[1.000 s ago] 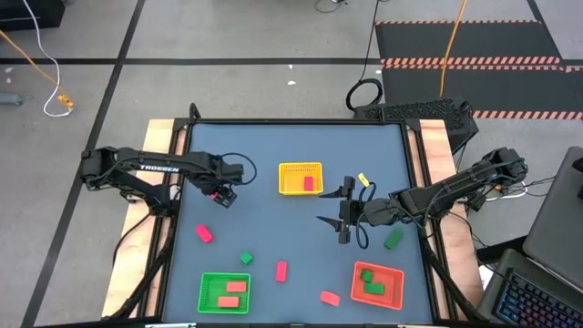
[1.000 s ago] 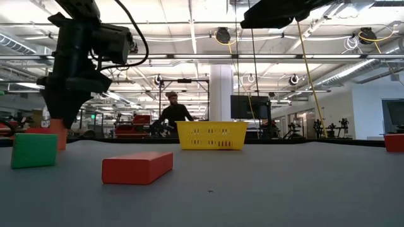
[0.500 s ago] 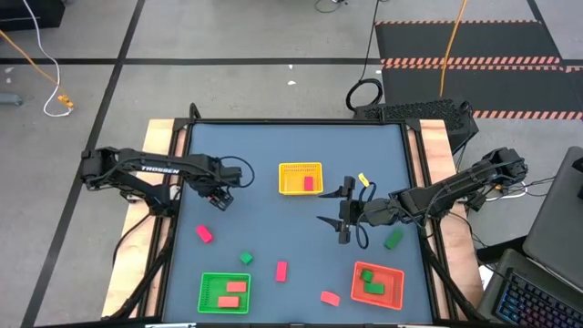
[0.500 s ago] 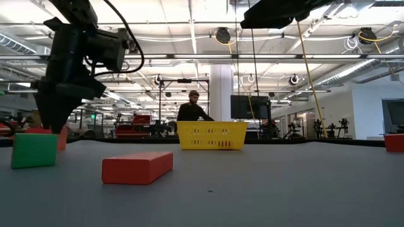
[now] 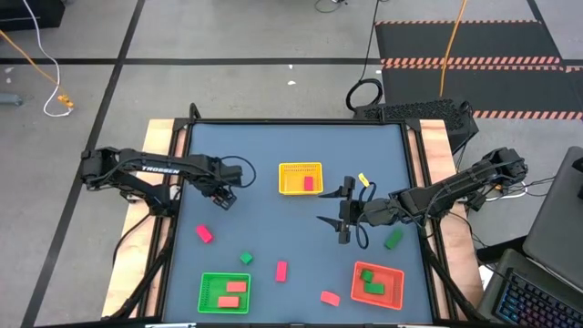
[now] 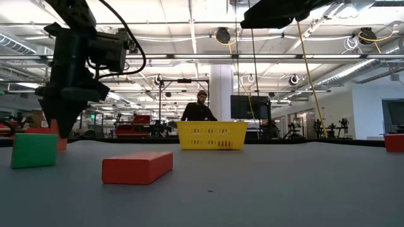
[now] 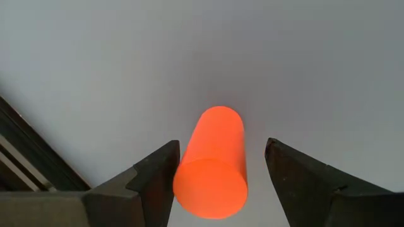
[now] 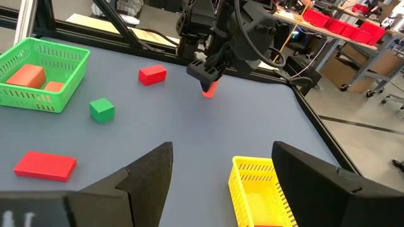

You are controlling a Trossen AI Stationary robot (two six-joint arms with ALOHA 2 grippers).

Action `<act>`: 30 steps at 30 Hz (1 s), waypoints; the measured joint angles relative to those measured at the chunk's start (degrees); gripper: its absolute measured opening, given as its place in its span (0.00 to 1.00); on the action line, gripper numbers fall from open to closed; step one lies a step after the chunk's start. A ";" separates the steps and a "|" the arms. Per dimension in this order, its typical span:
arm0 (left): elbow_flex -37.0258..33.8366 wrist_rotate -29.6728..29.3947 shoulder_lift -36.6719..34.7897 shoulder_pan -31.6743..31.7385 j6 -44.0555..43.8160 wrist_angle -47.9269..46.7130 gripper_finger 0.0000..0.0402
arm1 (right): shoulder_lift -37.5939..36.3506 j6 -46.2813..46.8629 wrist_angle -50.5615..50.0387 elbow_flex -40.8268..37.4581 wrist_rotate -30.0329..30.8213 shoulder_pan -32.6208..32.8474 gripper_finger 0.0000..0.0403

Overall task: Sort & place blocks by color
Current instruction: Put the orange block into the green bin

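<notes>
An orange cylinder block [image 7: 211, 157] stands upright on the table at the left. My left gripper [image 5: 221, 193] points straight down over it, open, with one finger on each side of the block [image 8: 209, 90]. My right gripper [image 5: 344, 217] hangs open over the table's middle right, with nothing between its fingers [image 8: 221, 170]. Loose blocks lie on the table: a pink-red one [image 5: 204, 234], a green cube [image 5: 246, 259], a red bar [image 5: 281, 271], a salmon one [image 5: 330, 297] and a green one [image 5: 393, 240]. My left gripper comes from above, its fingers on either side of the upright cylinder. One finger [image 7: 161, 170] stands right against the cylinder's side [image 7: 183, 161]; whether it touches, I cannot tell. The other finger [image 7: 284, 164] is clear of it by a gap.
A yellow basket [image 5: 301, 167] with a red block stands at the far middle. A green basket [image 5: 204, 293] holding salmon blocks sits at the near left, and a red basket [image 5: 397, 284] holding green blocks at the near right. A person [image 6: 199, 110] is in the room behind.
The person in the room behind has walked toward the right, behind the yellow basket. No block has moved.
</notes>
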 joint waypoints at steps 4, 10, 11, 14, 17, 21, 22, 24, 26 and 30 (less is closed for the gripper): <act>0.00 0.02 -0.01 0.54 0.08 0.00 0.59 | 0.00 0.00 0.01 0.00 0.00 0.00 0.65; 0.00 0.02 0.45 0.76 0.10 0.00 0.57 | 0.00 -0.02 0.01 0.00 0.00 0.00 0.65; 0.00 0.02 0.45 0.76 0.09 0.00 0.55 | 0.00 -0.02 0.01 0.00 0.00 0.00 0.65; 0.00 0.04 0.45 0.76 0.08 0.04 0.46 | 0.00 -0.09 0.01 0.00 0.00 0.00 0.65; 0.09 0.25 0.37 0.74 0.07 0.12 0.34 | 0.00 -0.16 0.01 0.00 0.00 0.00 0.65; 0.13 0.39 0.36 0.74 0.01 0.15 0.32 | 0.00 -0.20 0.01 0.00 0.00 0.02 0.65; 0.13 0.49 0.36 0.74 0.08 0.14 0.32 | 0.00 -0.20 0.01 0.00 0.02 0.00 0.65; 0.16 1.23 0.36 0.76 0.67 0.08 0.32 | 0.00 -0.20 0.01 0.00 0.00 0.00 0.65; 0.45 2.42 0.42 0.80 1.25 -0.18 0.32 | 0.00 -0.25 0.01 0.00 0.02 0.00 0.65; 3.06 6.56 0.39 0.33 1.68 -0.75 0.32 | 0.00 -0.59 0.01 0.00 0.02 0.02 0.65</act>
